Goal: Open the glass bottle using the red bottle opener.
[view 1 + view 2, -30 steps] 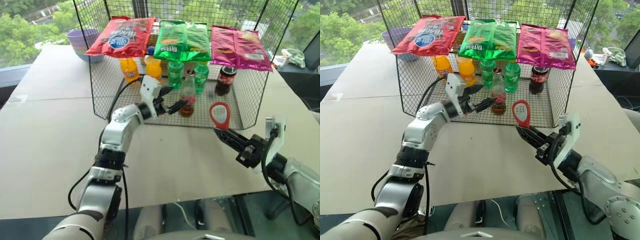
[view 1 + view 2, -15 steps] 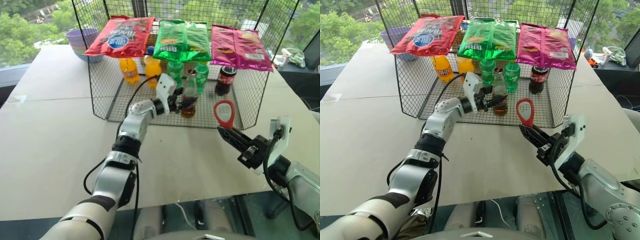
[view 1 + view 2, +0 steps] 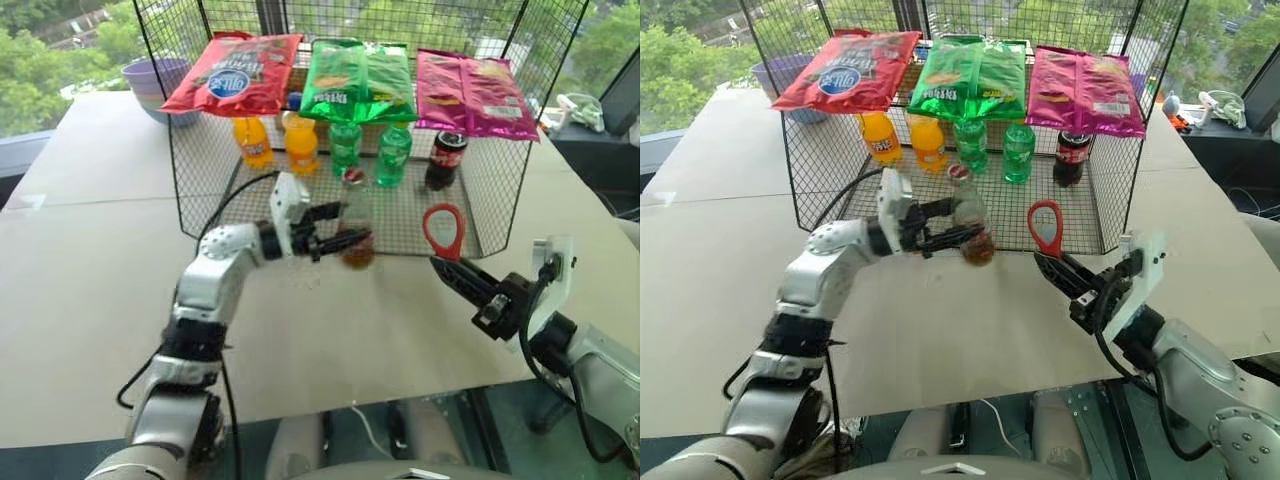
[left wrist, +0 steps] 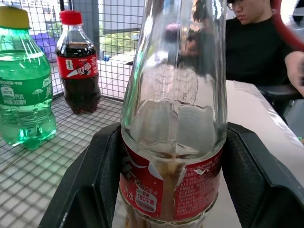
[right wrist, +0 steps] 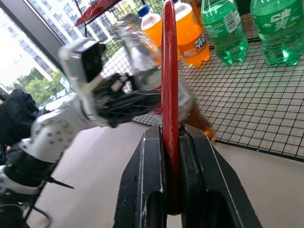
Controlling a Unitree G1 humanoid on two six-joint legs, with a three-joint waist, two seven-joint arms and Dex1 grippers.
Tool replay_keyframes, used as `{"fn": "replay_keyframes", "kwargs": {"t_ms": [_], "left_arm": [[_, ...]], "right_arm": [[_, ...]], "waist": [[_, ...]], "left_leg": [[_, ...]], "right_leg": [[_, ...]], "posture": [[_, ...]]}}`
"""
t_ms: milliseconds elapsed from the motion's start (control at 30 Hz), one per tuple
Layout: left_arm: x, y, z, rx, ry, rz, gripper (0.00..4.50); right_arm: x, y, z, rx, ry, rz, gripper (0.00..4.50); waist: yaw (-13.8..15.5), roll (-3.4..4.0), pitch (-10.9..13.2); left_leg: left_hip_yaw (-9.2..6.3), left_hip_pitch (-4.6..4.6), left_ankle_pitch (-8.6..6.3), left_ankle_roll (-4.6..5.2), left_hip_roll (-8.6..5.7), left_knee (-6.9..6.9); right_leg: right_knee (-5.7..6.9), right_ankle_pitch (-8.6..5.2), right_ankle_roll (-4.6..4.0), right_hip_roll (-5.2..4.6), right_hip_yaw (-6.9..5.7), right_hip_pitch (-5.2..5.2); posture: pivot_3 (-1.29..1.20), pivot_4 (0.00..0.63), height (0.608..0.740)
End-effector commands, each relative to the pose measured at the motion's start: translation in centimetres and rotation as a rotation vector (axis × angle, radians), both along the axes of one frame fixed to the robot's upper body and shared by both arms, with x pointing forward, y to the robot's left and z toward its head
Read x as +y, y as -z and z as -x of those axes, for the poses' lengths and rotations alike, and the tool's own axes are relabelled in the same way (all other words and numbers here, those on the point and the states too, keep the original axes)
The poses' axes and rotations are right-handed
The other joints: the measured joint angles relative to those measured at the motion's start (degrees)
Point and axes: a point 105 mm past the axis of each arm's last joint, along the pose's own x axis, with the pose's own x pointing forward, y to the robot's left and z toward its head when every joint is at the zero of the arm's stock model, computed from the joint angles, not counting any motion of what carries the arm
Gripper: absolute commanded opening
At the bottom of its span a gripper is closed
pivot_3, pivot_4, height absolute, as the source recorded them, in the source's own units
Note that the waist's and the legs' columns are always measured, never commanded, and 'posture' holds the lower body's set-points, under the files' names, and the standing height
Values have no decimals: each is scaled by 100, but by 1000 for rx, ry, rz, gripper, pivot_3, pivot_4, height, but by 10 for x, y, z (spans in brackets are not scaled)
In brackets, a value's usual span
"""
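Glass bottle [image 3: 352, 222] blurs in the left pincer's [image 3: 345, 240] grip; right pincer [image 3: 447, 268] clamps the red bottle opener [image 3: 443, 229].

Bottle gripped and drawn out of the rack

Left gripper [image 3: 345, 240], open and short of the small clear glass cola bottle with red label [image 3: 354, 222] a second ago, has closed on its lower body. Bottle has left its upright spot among the drinks in the black wire mesh rack [image 3: 190, 190]; now tilted at the rack's front edge, toward the robot.
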Motion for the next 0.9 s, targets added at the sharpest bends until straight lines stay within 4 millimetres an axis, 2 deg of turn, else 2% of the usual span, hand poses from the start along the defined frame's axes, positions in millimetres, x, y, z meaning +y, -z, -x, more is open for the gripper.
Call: {"fn": "replay_keyframes", "kwargs": {"t_ms": [33,267,333,400,900], "left_arm": [[-2,-9,16,-57,25,10,2430],[-3,10,25,-9,12,6,2430],[-2,11,25,-7,1,15,3459],[-2,9,24,-15,-5,21,4148],[-2,-10,29,-57,39,39,4148]], "right_arm": [[4,-3,-1,-41,-28,33,0],[4,7,-13,-50,-7,120,0],[5,10,-17,-51,-4,138,0],[6,12,-18,-51,-6,141,0],[4,18,-21,-77,3,159,0]], "waist": [[14,0,0],[12,0,0],[9,0,0],[16,0,0],[13,0,0]], "left_leg": [[0,3,0,0,-1,2],[3,7,0,0,-11,2],[5,7,0,0,-12,2],[6,7,0,0,-12,2],[7,9,0,0,-13,2]], "right_leg": [[1,0,0,-1,1,3],[5,-1,-1,2,6,2],[6,-1,-1,3,7,2],[6,-1,-1,3,8,2],[9,0,0,4,9,2]], "posture": [[0,150,740],[0,150,740],[0,150,740],[0,150,740],[0,150,740]]}}
